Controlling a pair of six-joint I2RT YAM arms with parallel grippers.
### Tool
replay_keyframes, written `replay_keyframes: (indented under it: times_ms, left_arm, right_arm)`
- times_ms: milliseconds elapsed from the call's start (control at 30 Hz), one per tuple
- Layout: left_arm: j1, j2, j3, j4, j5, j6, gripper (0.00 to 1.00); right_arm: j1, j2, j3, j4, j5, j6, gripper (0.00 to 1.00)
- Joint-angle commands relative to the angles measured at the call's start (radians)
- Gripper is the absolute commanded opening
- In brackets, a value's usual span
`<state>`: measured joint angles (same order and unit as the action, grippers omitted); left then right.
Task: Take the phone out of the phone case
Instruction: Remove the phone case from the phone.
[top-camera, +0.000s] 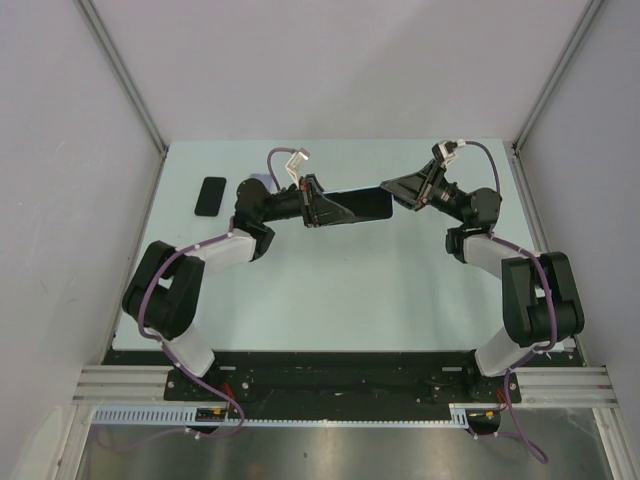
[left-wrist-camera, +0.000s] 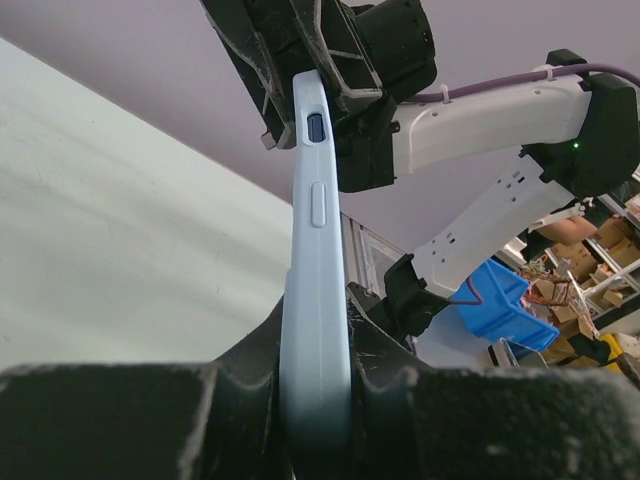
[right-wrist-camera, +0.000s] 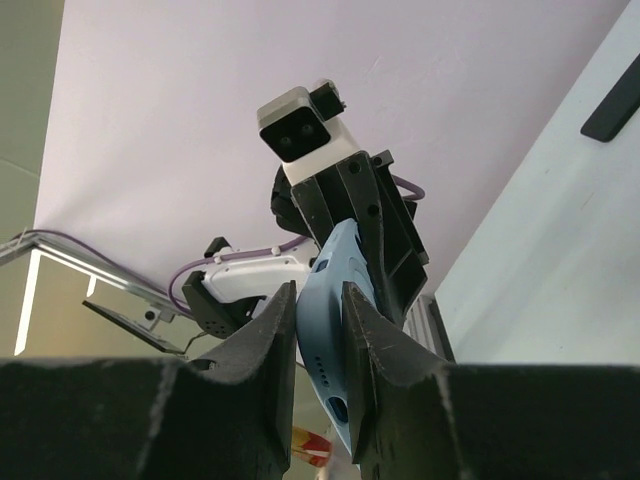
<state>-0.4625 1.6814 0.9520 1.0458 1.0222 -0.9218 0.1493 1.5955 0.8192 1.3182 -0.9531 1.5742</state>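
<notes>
A light-blue phone case (left-wrist-camera: 312, 260) is held in the air between both arms, edge-on to both wrist cameras. Its upward face looks dark (top-camera: 360, 207) from above. I cannot tell whether the phone sits inside it. My left gripper (left-wrist-camera: 318, 370) is shut on the case's left end (top-camera: 325, 208). My right gripper (right-wrist-camera: 320, 330) has its two fingers pressed against both faces of the other end (top-camera: 398, 190), beside the port holes (right-wrist-camera: 335, 385). The case's side buttons (left-wrist-camera: 317, 165) face the left wrist camera.
A flat black phone-shaped slab (top-camera: 211, 196) lies on the pale green table (top-camera: 330, 290) at the far left, and also shows at the right wrist view's upper right (right-wrist-camera: 612, 100). Grey walls (top-camera: 60, 200) close in the left, back and right.
</notes>
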Motion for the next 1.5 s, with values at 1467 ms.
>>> replay_keyframes:
  times_ms: [1467]
  left_arm:
    - [-0.12, -0.149, 0.018, 0.166, 0.386, 0.204, 0.0]
  right_arm:
    - [0.012, 0.064, -0.006, -0.066, 0.139, 0.239, 0.03]
